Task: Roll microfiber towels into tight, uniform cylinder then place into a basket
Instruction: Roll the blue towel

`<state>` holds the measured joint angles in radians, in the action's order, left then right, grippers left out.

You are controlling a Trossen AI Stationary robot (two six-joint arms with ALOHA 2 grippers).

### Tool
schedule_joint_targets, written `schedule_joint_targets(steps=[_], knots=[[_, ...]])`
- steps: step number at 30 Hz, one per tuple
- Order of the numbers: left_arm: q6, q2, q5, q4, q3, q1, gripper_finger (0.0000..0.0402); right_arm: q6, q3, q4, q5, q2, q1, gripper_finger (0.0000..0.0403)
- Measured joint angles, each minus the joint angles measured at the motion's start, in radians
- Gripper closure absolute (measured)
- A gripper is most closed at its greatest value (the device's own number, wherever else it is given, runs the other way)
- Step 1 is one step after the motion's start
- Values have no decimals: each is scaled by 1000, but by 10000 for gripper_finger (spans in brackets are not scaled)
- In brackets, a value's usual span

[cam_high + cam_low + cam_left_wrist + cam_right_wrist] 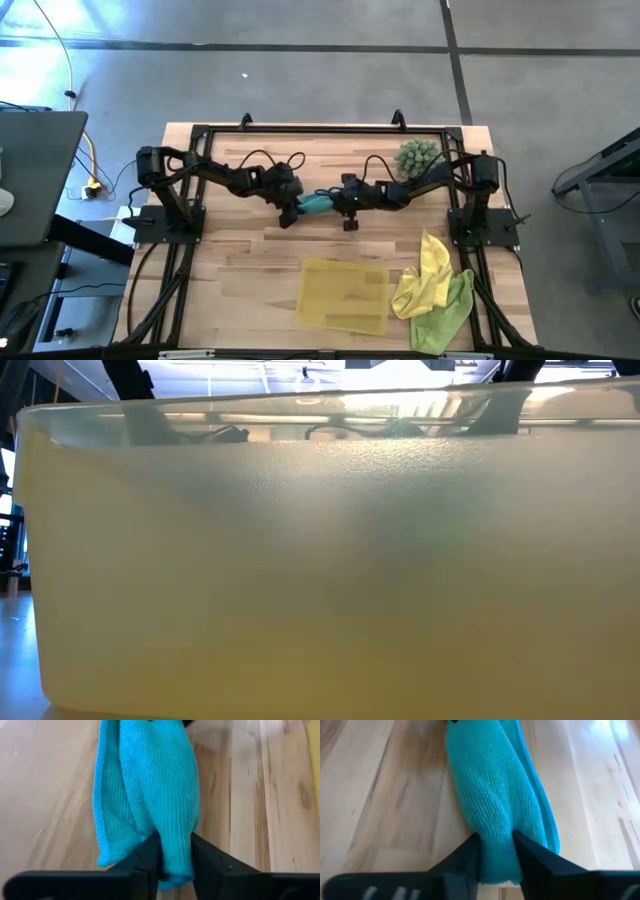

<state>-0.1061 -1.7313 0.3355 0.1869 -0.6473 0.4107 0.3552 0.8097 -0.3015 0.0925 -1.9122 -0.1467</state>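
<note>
The teal towel [316, 203] is in the middle of the table [240, 270], rolled or folded into a long bundle, and its long axis runs from left to right, from one arm to the other. The left gripper [175, 862] has its jaws clamped on the left end of this bundle, and the right gripper [496, 857] has its jaws clamped on the right end, so both arms are equally near and the towel stretches between them. I think the next move depends on this line: the basket [345, 295] lies nearer than the towel and a little right, with the yellow towel [428, 268] and the lime green towel [448, 312] heaped just beside its right side. Only the wrist views show the grip and the loose folded edge; the low view shows almost only the basket wall.
</note>
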Motion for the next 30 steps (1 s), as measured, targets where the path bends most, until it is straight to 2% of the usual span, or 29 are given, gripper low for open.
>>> schedule_joint_targets(steps=[6,12,20,26,30], knots=[[148,86,-114,-75,4,0,270,-41,1,7,-18,-13,-2,390],[291,203,-298,-186,3,-18,256,-123,0,4,-106,-13,-20,390],[463,334,-453,-190,0,-143,272,-354,0,-4,-362,-17,-119,398],[457,296,-465,-88,0,-230,275,-489,-3,4,-531,-20,-167,399],[458,200,-537,45,-1,-244,261,-528,-4,9,-556,-20,-169,400]])
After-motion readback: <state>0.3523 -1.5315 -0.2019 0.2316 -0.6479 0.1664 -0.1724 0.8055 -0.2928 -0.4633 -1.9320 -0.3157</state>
